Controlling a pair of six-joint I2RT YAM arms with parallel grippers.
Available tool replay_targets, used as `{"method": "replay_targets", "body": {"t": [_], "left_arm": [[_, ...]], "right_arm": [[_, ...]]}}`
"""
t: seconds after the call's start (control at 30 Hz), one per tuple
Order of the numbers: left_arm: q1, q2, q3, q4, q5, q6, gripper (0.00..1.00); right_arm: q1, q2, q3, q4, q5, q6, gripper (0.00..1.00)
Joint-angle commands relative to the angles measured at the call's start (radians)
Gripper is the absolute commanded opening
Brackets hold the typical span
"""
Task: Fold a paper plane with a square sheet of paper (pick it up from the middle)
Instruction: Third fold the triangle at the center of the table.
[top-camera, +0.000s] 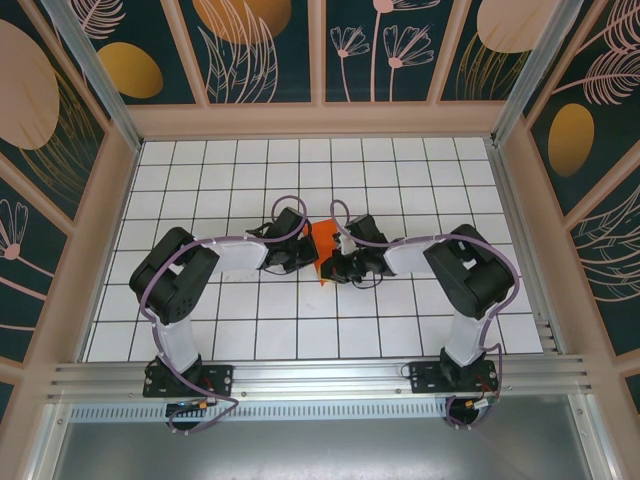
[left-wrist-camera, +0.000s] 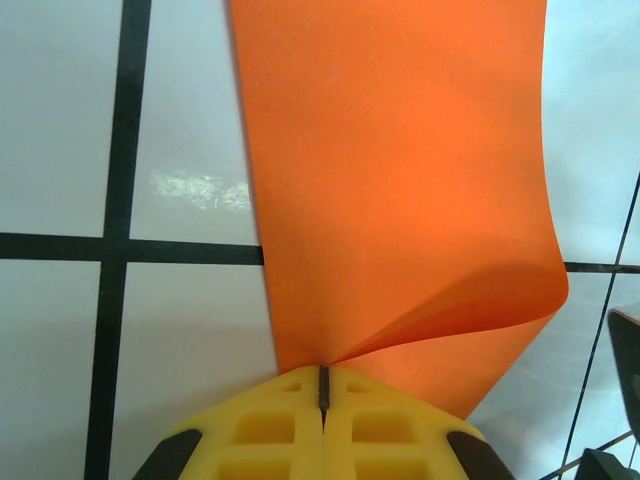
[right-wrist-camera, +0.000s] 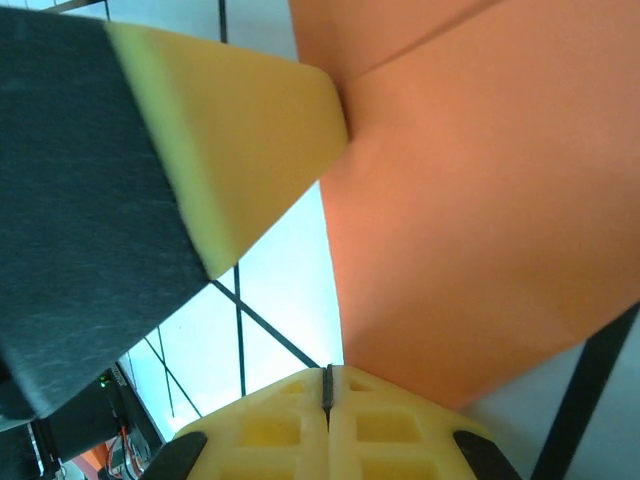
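Observation:
The square sheet of paper (top-camera: 322, 240), bright orange and partly folded, stands raised at the table's middle between both grippers. In the left wrist view the paper (left-wrist-camera: 390, 170) rises from the tip of my left gripper (left-wrist-camera: 322, 370), which is shut on its curled-over fold. My left gripper (top-camera: 304, 252) sits on the sheet's left. My right gripper (top-camera: 341, 262) sits on its right with its yellow jaws shut (right-wrist-camera: 327, 368). The paper (right-wrist-camera: 480, 200) lies just right of that tip, and no orange shows in the seam. The left gripper's yellow finger (right-wrist-camera: 250, 130) touches the paper's edge.
The white grid-tiled table (top-camera: 230, 160) is walled by a wooden frame with patterned panels (top-camera: 320, 120). An aluminium rail (top-camera: 320, 375) with both arm bases runs along the near edge. Part of the right gripper's dark body (left-wrist-camera: 626, 350) shows at the left wrist view's right edge.

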Motion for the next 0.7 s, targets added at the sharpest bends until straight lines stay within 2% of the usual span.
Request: {"method": "replay_targets", "body": {"t": [0.0,0.67], "left_arm": [[0.003,0.031,-0.018,-0.114,-0.087,-0.017,0.0],[0.003,0.027,-0.019,-0.114,-0.093,-0.026,0.0]], "right_arm": [[0.015,0.018,-0.016,-0.029,-0.004,-0.034,0.04],[0.033,-0.024,-0.006,-0.088,0.05,-0.066,0.04]]}}
